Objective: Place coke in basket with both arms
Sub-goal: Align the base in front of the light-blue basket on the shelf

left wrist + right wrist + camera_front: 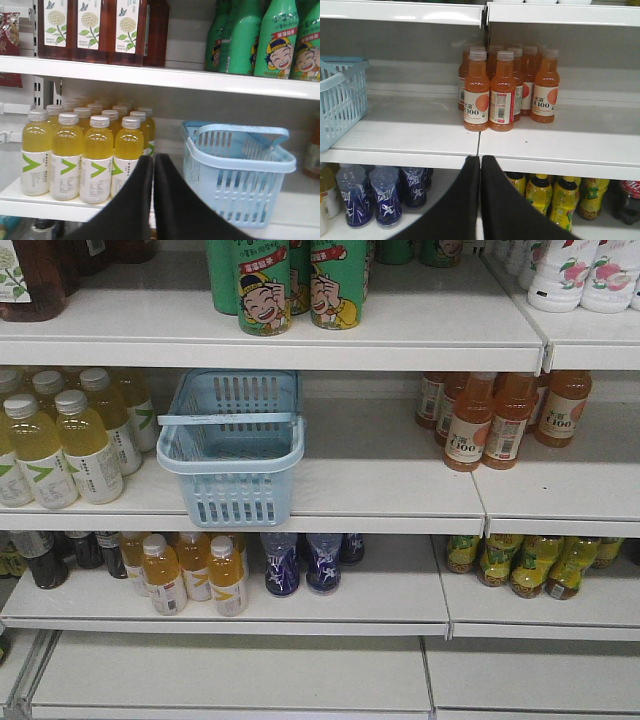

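The light blue basket [228, 464] stands empty on the middle shelf, its handle lying across the top. It also shows in the left wrist view, the basket [240, 157] just right of my left gripper [153, 157], which is shut with nothing in it. My right gripper [480, 159] is shut and empty too, level with the front edge of the middle shelf. The coke [627, 197], a dark bottle with a red label, is partly cut off at the far right of the lower shelf, to the right of and below that gripper. Neither arm shows in the front view.
Yellow bottles [60, 445] stand left of the basket and orange bottles [502, 90] right of it. Blue bottles [385, 197] and yellow-green bottles [555, 197] fill the lower shelf. Green bottles [290, 285] sit on the top shelf. Dark bottles with white labels [45, 558] stand at lower left.
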